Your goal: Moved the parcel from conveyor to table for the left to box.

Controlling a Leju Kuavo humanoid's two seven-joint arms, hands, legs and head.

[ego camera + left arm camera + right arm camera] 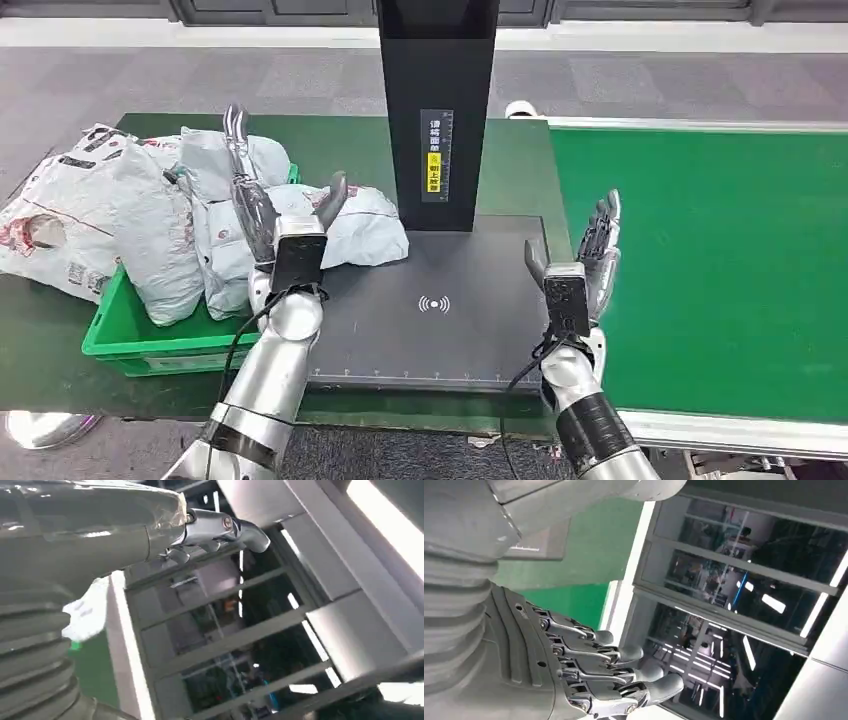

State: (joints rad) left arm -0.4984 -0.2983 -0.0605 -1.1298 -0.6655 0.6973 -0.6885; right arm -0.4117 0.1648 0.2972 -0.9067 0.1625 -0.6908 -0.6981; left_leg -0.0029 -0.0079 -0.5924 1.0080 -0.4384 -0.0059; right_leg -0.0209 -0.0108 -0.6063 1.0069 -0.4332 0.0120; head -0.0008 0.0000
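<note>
In green crate (pixel 120 340), crinkled grey parcels (pixel 215 215)

Even overhead light, soft shadows around the tall black scanner post (pixel 437 110). Head view sharp. Left wrist view motion-blurred, white glare beside the glossy grey thumb (pixel 90 525). Right wrist view sharper; ceiling strips glare.

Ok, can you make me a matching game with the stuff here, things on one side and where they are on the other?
Things:
1. parcels
2. black post
3. right hand
4. left hand

Places:
A. raised beside the green belt
B. piled in the green bin
C. raised in front of the parcels
D. standing at the back of the black pad

Pairs: 1-B, 2-D, 3-A, 4-C
</note>
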